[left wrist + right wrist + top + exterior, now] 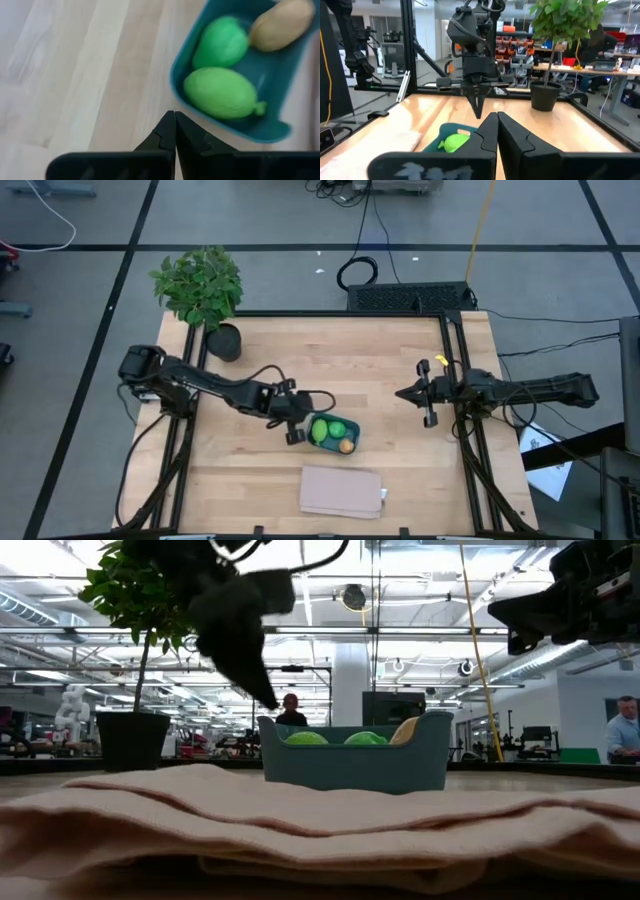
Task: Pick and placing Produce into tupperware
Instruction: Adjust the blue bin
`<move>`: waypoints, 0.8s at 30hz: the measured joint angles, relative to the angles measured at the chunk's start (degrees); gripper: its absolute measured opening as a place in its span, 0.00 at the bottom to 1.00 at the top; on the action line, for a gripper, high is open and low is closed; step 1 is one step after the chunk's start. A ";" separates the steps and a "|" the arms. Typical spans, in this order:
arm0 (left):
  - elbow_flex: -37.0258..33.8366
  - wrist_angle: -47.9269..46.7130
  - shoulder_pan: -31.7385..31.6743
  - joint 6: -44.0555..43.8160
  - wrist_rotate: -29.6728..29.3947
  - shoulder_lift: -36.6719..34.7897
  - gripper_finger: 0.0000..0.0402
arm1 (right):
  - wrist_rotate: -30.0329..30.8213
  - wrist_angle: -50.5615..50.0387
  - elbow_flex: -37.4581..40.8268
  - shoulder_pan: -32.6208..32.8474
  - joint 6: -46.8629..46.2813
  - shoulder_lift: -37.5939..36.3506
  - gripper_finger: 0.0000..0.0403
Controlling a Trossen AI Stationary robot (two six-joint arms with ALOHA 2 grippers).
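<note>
High view: tupperware [334, 434] mid-table, all three produce pieces inside. Left gripper [294, 426] hangs just left of its rim, fingers together, empty. Right gripper [424, 394] waits far right, fingers together.

Low view: tupperware [352, 761] upright behind the beige cloth [320, 820].

Left wrist view: nearer green piece [221, 93] lies long axis along the near wall, stem nub toward the corner. The other green piece [221, 42] looks shorter and rounder.

Risk: the gripper sits close; a sideways move could clip the rim and shove or tip the container.
</note>
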State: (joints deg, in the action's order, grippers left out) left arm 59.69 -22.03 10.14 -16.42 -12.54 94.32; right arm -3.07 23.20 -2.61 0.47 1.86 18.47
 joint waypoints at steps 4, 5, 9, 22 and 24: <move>-3.71 2.47 1.34 -2.17 -3.49 0.04 0.01 | 0.00 0.34 0.00 -0.01 -0.40 1.94 0.00; -4.55 3.96 1.60 -2.15 -3.87 0.08 0.00 | -0.01 0.67 0.00 0.00 -0.74 2.38 0.00; -7.68 6.65 2.29 -2.70 -6.60 -0.30 0.01 | 0.00 1.71 0.00 0.00 -1.92 4.27 0.00; -16.42 20.96 3.92 -6.15 -7.15 -3.69 0.00 | 1.64 4.62 0.00 4.55 -10.75 16.74 0.00; -16.43 21.32 4.02 -6.06 -7.15 -3.69 0.00 | 2.33 6.77 0.02 6.02 -10.89 19.35 0.00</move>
State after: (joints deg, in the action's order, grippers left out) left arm 43.27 -0.71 14.16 -22.48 -19.68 90.63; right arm -0.75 29.97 -2.59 6.49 -9.03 37.82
